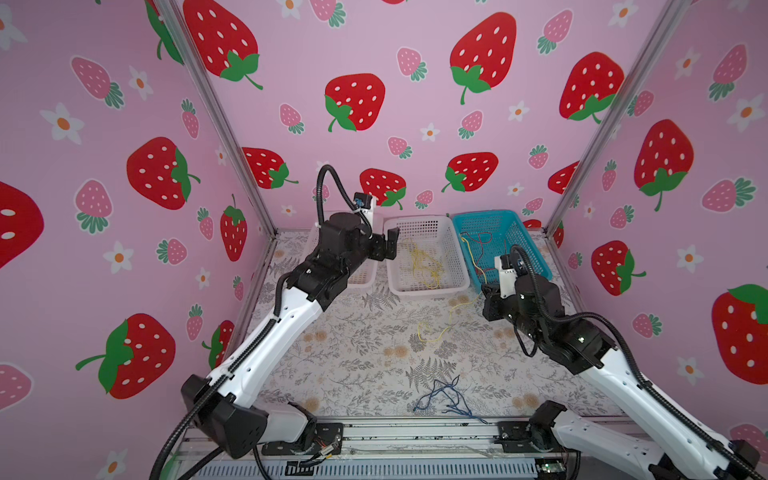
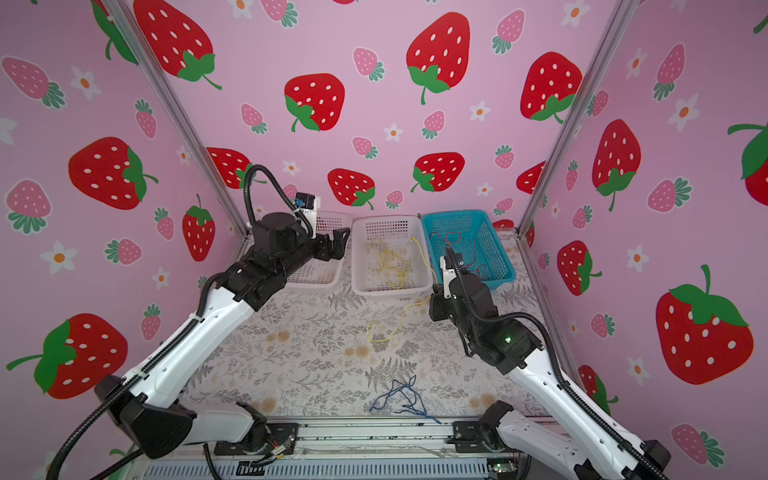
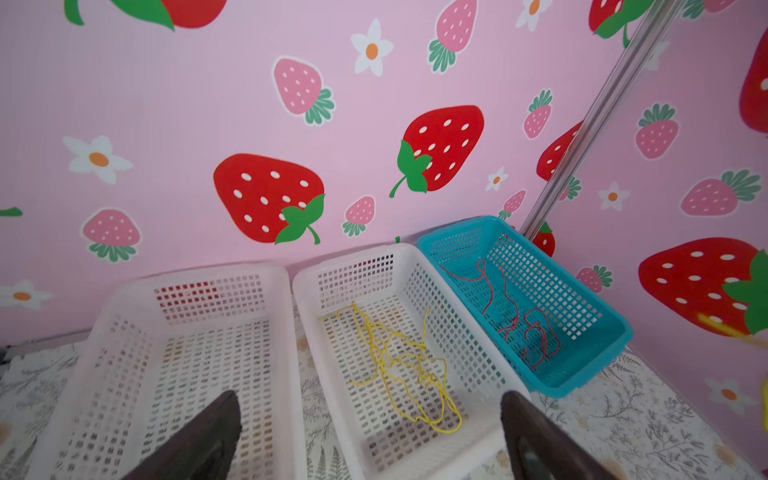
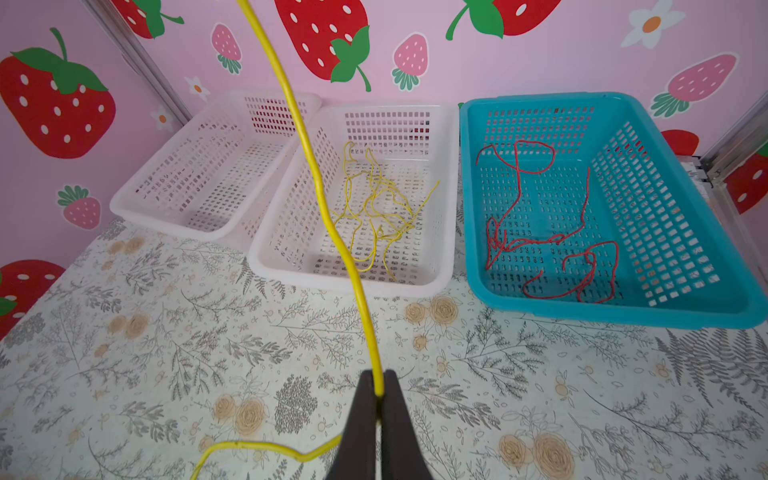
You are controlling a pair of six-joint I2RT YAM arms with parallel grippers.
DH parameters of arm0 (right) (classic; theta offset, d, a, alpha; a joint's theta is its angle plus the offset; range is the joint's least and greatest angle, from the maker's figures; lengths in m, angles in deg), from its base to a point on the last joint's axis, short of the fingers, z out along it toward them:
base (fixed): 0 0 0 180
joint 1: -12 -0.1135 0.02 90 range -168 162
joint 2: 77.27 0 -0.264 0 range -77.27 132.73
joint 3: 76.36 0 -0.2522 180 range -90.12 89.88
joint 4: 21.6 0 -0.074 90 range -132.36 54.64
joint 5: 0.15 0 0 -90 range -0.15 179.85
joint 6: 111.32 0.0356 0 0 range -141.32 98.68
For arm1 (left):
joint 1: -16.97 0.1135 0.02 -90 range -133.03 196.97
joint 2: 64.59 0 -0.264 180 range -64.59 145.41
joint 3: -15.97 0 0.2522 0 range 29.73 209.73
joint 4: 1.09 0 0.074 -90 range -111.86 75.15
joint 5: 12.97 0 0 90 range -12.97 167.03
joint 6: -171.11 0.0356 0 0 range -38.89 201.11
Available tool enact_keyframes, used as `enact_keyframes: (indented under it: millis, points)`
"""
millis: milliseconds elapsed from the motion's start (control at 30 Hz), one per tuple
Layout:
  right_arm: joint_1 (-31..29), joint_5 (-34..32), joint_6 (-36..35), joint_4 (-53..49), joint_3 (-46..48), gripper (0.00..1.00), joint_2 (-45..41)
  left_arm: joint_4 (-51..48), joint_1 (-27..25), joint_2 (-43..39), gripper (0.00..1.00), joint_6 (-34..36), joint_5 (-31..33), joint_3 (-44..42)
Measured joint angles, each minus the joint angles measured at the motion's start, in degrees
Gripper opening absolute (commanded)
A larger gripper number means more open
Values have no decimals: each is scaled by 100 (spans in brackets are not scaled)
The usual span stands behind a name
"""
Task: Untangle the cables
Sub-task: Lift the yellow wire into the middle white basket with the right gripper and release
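Several yellow cables [image 3: 399,365] [image 1: 424,266] lie tangled in the middle white basket [image 3: 415,461]. Above that basket's near end, beside the left one, my left gripper [image 3: 370,395] [image 1: 388,246] is open and holds nothing. My right gripper [image 4: 378,376] [image 1: 488,291] is shut on one more yellow cable [image 4: 328,220] [image 2: 401,320]. One end of it rises above the jaws and the other trails in a loop on the table. Red cables [image 4: 540,241] [image 3: 536,332] lie in the blue basket [image 4: 623,316]. Dark blue cables [image 1: 446,397] [image 2: 401,397] sit in a heap near the table's front edge.
A second white basket [image 3: 195,278] stands left of the middle one, with no cable showing in it. The three baskets line the back wall. Strawberry-patterned walls close in the back and both sides. A metal rail [image 1: 415,432] runs along the front edge.
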Motion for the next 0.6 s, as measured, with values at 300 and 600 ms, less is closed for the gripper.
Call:
enact_keyframes:
  millis: [300,600]
  points:
    - [717,20,83,605,-1154,0,1965,-90,-11,-2092,99,-164,457,-2181]
    - [1078,-81,273,901,-2868,0,4605,214,-48,-3244,99,-144,1069,-3571]
